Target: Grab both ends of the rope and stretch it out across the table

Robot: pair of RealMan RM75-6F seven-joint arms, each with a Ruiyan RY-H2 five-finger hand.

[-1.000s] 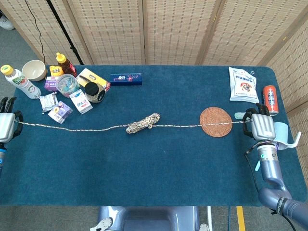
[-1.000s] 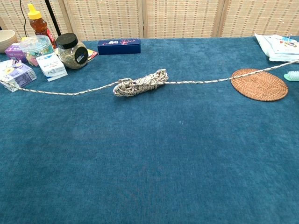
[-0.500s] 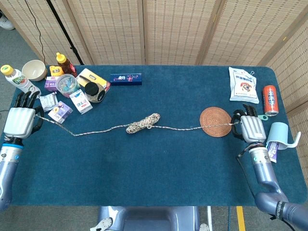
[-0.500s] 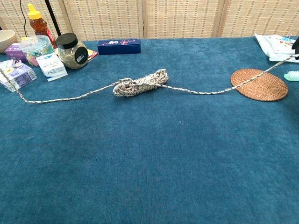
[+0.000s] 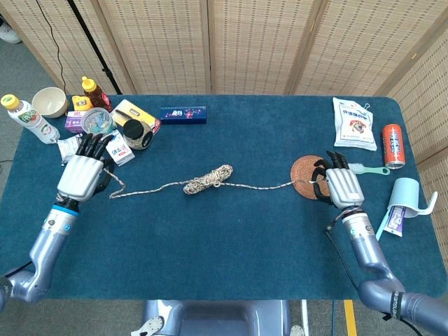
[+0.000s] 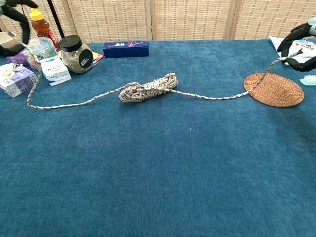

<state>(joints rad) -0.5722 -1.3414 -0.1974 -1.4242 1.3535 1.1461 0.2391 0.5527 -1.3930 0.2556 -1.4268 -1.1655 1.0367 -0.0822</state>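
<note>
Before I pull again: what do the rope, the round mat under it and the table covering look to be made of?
Rope: braided fibre, speckled white and dark, matte, probably cotton or synthetic. Round mat: woven rattan or straw by its concentric coil, reddish brown. Table covering: teal fabric with a short nap, like felt or carpet, so likely some drag.

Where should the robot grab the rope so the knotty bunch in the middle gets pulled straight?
Probably at the two loose ends, not the bundle. The rope runs out both ways from its coil, so each end is best taken from above, at its own side. The left hand and right hand already hold them.
</note>
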